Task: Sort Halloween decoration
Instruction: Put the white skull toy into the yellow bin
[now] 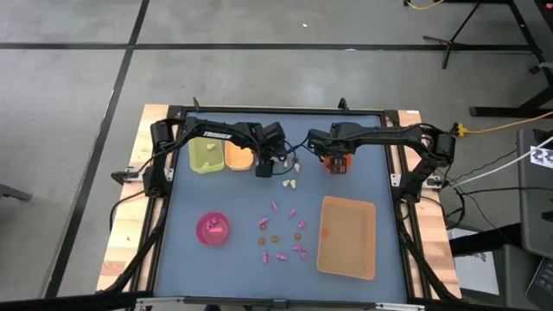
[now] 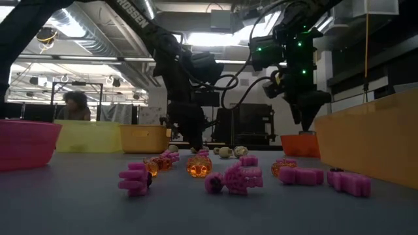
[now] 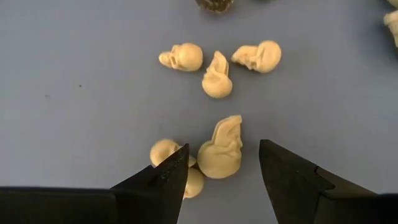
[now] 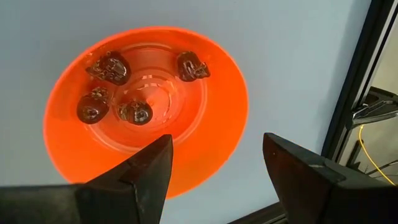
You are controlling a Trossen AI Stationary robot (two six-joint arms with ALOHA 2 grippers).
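Several cream-white skull trinkets (image 3: 216, 78) lie on the blue table top at the far middle. My left gripper (image 3: 221, 171) is open, low over them, its fingers on either side of one cream skull (image 3: 222, 149) that lies on the table; a second skull (image 3: 163, 152) lies at one fingertip. My right gripper (image 4: 217, 168) hangs open above the red bowl (image 4: 146, 106), which holds several dark brown trinkets (image 4: 109, 67). Pink and orange-brown trinkets (image 1: 281, 233) lie scattered nearer the front.
A green tray (image 1: 206, 155) and an orange tray (image 1: 238, 155) stand far left beside my left gripper (image 1: 264, 166). A pink bowl (image 1: 212, 229) sits near left and a large tan tray (image 1: 348, 238) near right. Black rails frame the table.
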